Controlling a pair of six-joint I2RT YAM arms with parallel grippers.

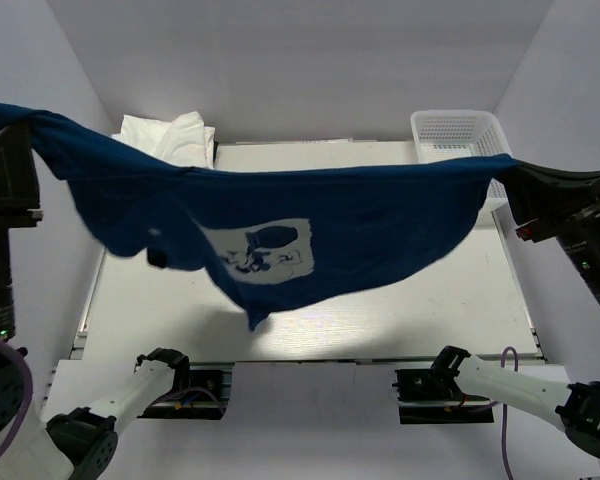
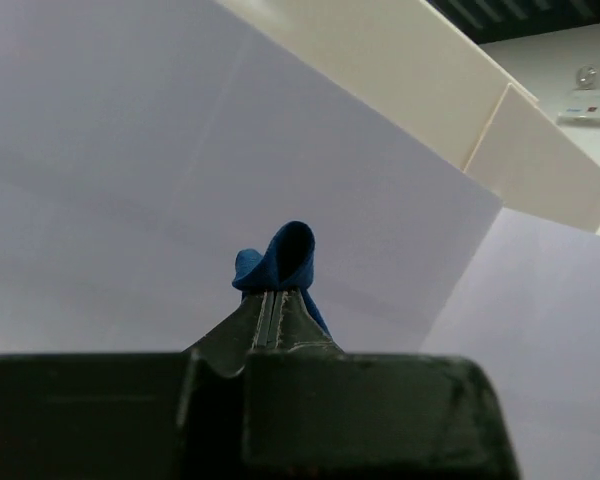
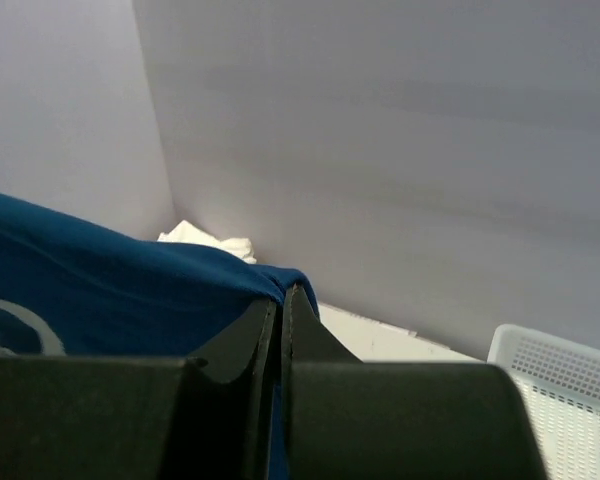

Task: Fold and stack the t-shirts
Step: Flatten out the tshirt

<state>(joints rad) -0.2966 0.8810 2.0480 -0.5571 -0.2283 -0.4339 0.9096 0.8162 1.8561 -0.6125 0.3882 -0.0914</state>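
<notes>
tee [image 1: 380, 230] above table [image 1: 480, 300], basket [image 1: 460, 130] at back right

Navy tee strung across the middle, open room near the front edge.
The navy tee [image 1: 380, 225] stretches between the left tool [image 1: 15, 130] and the right tool [image 1: 515, 178], blocking mid-air passage toward the back. The surface [image 1: 460, 300] lies bare in front of its sagging hem. At the back, white tees [image 1: 170, 138] fill the left corner and a basket [image 1: 460, 130] the right. Walls [image 1: 300, 60] close in both sides.
</notes>
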